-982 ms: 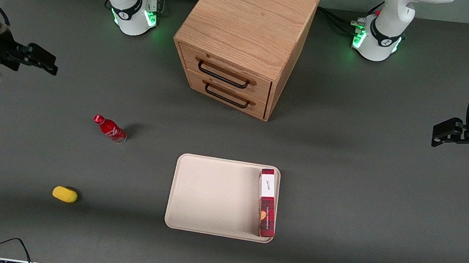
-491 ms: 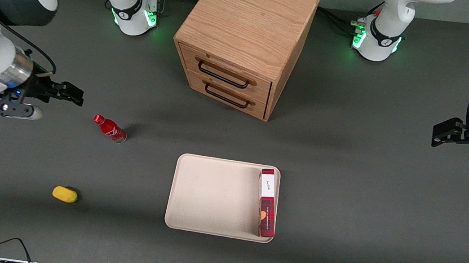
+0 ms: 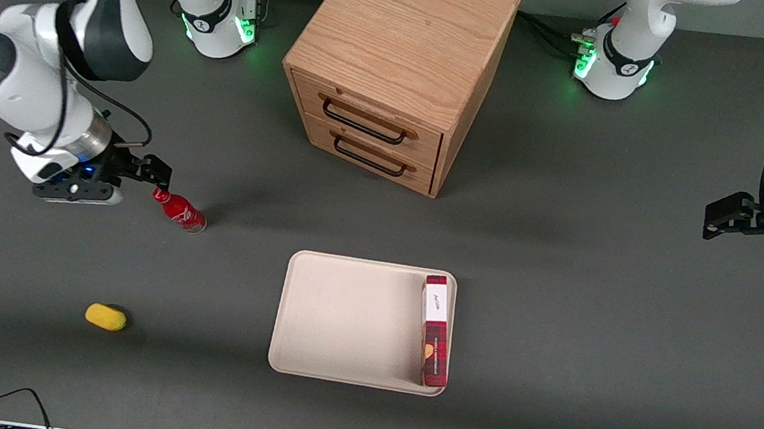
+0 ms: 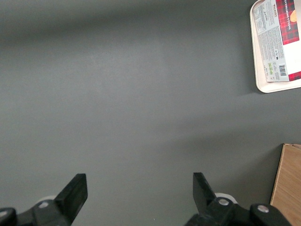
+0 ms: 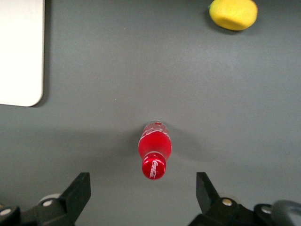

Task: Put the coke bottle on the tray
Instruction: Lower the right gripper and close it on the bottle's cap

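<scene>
Now gripper (image 3: 158, 174) beside coke bottle (image 3: 179, 210) cap, jaws spread, nothing held. Bottle upright on desk; centre on neck, clamp gently, then tray (image 3: 339, 316).

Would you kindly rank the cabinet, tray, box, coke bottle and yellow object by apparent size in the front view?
1. Cabinet
2. Tray
3. Box
4. Coke bottle
5. Yellow object, close to the bottle in size, so the last two are unsure.

The open gripper hovers by the bottle's cap.
</scene>
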Controlling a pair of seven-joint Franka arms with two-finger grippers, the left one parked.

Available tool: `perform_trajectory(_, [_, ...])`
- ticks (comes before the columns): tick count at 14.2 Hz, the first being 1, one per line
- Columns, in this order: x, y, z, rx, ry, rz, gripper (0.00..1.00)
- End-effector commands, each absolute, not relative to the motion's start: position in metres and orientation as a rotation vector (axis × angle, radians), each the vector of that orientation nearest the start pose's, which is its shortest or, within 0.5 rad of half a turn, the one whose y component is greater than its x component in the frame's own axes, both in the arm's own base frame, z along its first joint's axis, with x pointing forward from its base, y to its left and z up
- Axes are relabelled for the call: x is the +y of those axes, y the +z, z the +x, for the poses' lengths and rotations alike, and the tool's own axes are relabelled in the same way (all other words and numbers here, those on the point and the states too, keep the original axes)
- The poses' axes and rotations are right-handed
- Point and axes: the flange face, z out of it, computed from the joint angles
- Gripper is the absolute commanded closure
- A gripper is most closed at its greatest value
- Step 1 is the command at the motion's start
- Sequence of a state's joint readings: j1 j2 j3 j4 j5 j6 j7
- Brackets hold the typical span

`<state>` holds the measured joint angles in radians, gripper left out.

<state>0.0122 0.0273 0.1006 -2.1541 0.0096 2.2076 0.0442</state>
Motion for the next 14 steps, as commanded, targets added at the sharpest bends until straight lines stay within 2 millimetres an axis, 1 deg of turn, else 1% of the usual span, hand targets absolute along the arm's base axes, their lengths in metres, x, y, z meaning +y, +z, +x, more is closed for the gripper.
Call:
perform_trajectory(1, [0.057,0.375,0.526,-0.175,-0.064,-3.121,0.01])
perform_trajectory(4, [0.056,0.356,0.521,-0.207,-0.085,-3.118,0.01])
perform_trajectory(5, [0.056,0.351,0.519,-0.213,-0.093,-3.118,0.04])
perform_trajectory(6, [0.056,0.348,0.519,-0.222,-0.098,-3.123,0.05])
perform_trajectory(7, [0.055,0.347,0.520,-0.239,-0.109,-3.133,0.08])
perform_trajectory(9, [0.051,0.338,0.518,-0.233,-0.118,-3.134,0.09])
perform_trajectory(11, [0.050,0.333,0.517,-0.232,-0.133,-3.134,0.14])
perform_trajectory(12, [0.050,0.333,0.517,-0.232,-0.133,-3.134,0.22])
perform_trajectory(13, [0.050,0.332,0.517,-0.232,-0.133,-3.133,0.32])
perform_trajectory(14, [0.050,0.331,0.517,-0.232,-0.131,-3.133,0.45])
